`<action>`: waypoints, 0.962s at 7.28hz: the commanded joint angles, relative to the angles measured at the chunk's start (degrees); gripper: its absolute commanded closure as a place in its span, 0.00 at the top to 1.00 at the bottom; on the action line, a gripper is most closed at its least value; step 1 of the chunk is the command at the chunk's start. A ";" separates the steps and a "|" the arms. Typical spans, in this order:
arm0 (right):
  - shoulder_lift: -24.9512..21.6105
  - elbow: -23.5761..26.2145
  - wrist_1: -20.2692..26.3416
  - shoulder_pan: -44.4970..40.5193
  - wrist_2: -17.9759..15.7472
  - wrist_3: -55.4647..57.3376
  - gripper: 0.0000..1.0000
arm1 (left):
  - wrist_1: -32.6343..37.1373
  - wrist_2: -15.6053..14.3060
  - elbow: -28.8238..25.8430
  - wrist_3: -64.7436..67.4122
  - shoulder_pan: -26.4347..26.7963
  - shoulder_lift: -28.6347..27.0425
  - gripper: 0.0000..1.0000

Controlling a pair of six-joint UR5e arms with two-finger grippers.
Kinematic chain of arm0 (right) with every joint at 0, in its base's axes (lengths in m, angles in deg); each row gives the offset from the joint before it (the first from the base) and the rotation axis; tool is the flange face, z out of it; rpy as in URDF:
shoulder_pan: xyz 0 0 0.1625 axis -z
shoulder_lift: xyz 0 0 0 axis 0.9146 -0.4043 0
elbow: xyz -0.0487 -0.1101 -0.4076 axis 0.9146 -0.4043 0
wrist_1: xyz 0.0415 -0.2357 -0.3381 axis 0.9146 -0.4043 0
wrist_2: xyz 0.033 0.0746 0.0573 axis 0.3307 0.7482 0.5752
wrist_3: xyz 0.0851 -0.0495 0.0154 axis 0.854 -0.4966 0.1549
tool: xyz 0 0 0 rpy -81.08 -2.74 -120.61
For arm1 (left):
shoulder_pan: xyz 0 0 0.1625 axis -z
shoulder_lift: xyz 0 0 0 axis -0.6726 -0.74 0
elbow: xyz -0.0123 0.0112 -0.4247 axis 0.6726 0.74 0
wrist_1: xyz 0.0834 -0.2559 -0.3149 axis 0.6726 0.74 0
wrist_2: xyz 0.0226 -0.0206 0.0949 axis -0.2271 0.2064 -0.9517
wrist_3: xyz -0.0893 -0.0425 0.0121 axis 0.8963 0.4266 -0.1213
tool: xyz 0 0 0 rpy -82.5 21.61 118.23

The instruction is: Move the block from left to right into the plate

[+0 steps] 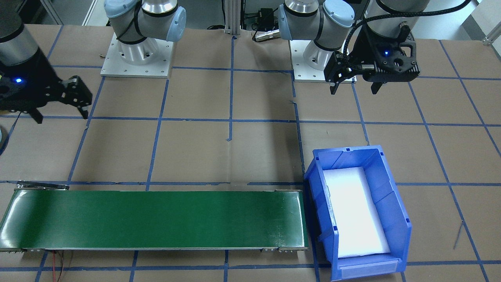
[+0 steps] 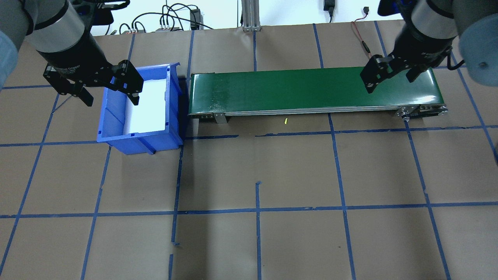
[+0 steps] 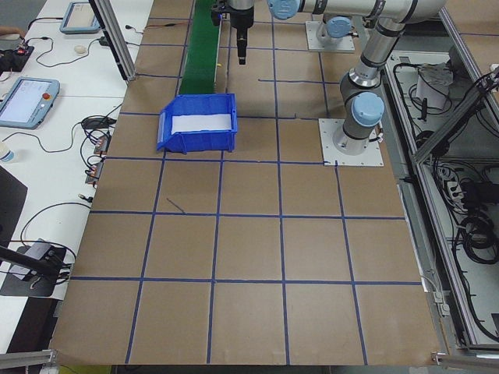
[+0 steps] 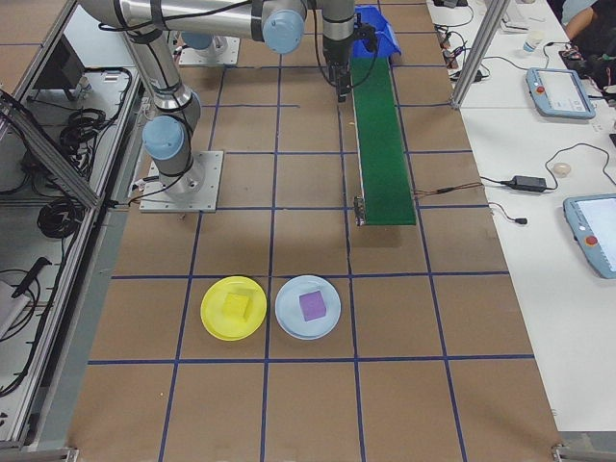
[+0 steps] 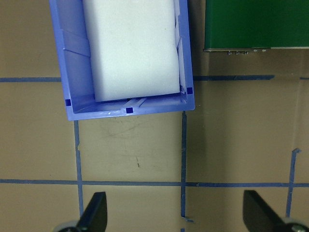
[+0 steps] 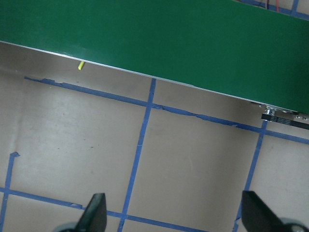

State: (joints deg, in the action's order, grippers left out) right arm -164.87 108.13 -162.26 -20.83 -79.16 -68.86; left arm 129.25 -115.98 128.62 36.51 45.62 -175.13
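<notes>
Exterior right view: a purple square block (image 4: 312, 305) on a pale blue round plate (image 4: 291, 321) and a yellow square block (image 4: 236, 305) on a yellow round plate (image 4: 214, 323) are seen at the table's right end, well apart from both unclenched, empty grippers, the right gripper (image 2: 389, 77) being nearer than the left gripper (image 2: 110, 90).

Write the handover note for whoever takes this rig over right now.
Left claw: open, empty, hanging over bare table beside the blue bin.
Right claw: open, empty, above bare table beside the green conveyor.
Things: the conveyor belt is bare; the bin shows only its white liner. Past the conveyor's right end, a yellow block sits on a yellow plate and a purple block on a blue plate.
Done: both visible blocks lie in plates.
Left: no loose block is visible to move; confirm before continuing.
</notes>
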 commanded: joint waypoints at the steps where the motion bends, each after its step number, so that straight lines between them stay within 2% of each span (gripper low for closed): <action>1: 0.62 0.17 -0.34 -3.46 0.16 1.77 0.97 | -0.03 -0.21 -0.04 0.00 0.00 0.00 1.00; 3: 0.54 -0.62 -0.34 -3.29 -0.71 1.77 0.99 | 0.06 -0.21 -0.13 0.00 0.00 0.00 1.00; 7: -0.08 -0.01 -0.16 -2.85 -0.10 1.77 0.99 | -0.55 -0.04 0.39 0.44 0.18 -0.53 1.00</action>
State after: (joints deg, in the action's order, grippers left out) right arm -164.91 107.90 -162.35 -23.80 -79.22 -67.11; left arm 128.91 -116.07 128.94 36.63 45.76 -175.58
